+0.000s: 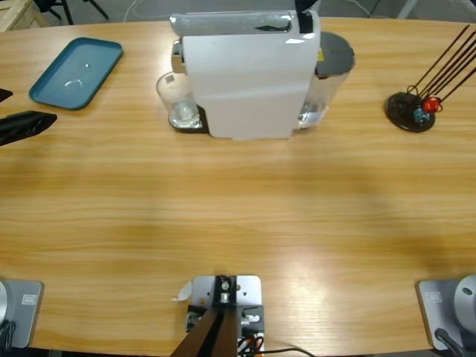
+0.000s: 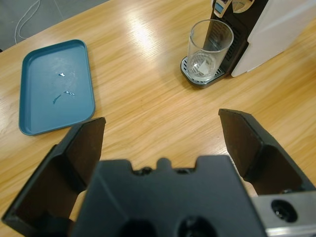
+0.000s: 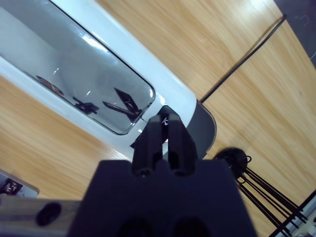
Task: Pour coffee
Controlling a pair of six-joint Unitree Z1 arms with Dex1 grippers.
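Glass (image 2: 210,48) stands upright on the drip grate (image 2: 200,74) of the white coffee machine (image 1: 249,74), at the machine's left end in the high view; the left wrist view looks into it and shows only glints at its bottom, so whether any coffee lies in it cannot be told. That same view shows a few drops on the floor of the teal tray (image 2: 54,86), which the high view places near the table's (image 1: 238,216) far left corner, well apart from the glass.

The right wrist view looks straight down on the machine's glossy top panel (image 3: 84,81) and the grey lid (image 3: 205,128) behind it, with the black stand of thin rods (image 3: 237,160) off to one side; the high view puts that stand near the table's right edge.

The left gripper (image 2: 160,143) hangs over bare wood at the left edge, pointed toward glass and tray, its jaws spread wide and holding nothing. The right gripper (image 3: 165,136) hovers above the machine's top, jaws pressed together with nothing between them
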